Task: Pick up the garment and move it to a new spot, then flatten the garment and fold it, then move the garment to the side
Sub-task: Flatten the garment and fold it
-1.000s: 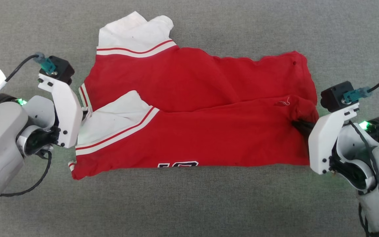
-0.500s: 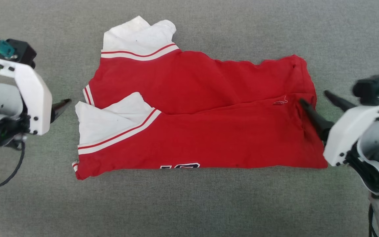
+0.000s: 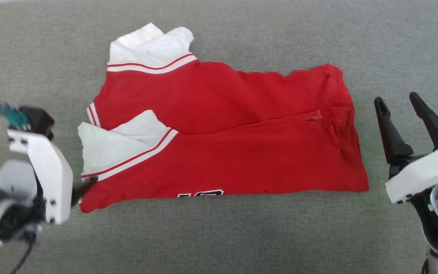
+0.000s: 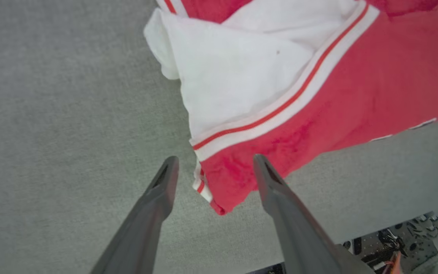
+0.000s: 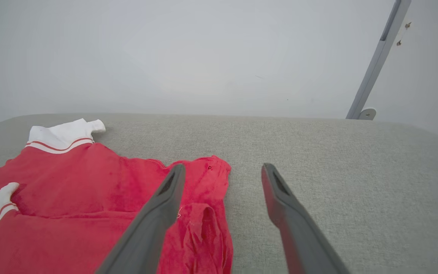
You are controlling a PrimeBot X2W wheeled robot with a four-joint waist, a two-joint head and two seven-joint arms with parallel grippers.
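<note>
Where the garment [image 3: 222, 129] lies: flat at mid-surface, collar end to the left and hem to the right, between the two grippers.
Fold: the near half is doubled over the far half, and its edge runs left to right across the middle. Black lettering [image 3: 200, 193] peeks out at the near crease, so a lengthwise fold looks done.
Sleeves: both white and both at the left, one far [image 3: 150, 47] and one near [image 3: 116, 146]. The near one lies on top of the red.
Left gripper [image 4: 215, 159]: fingers apart and empty, low over the near left corner, which sits between them. It is probably placed to take that corner for the next fold; whether it touches the cloth I cannot tell.
Right gripper [image 3: 397, 99]: fingers spread wide, holding nothing, just right of the hem and apart from it. It seems to be standing off so the cloth can settle.
Surface [image 3: 219, 236]: grey woven covering, matte, with rounded far corners. It probably has enough grip to keep the folds from sliding.
Room: a plain pale wall [image 5: 203, 57] rises beyond the far edge, with a slanted grey bar [image 5: 378, 57] at the far right. Dark clutter [image 4: 401, 243] lies past the near edge, too small to tell apart.
</note>
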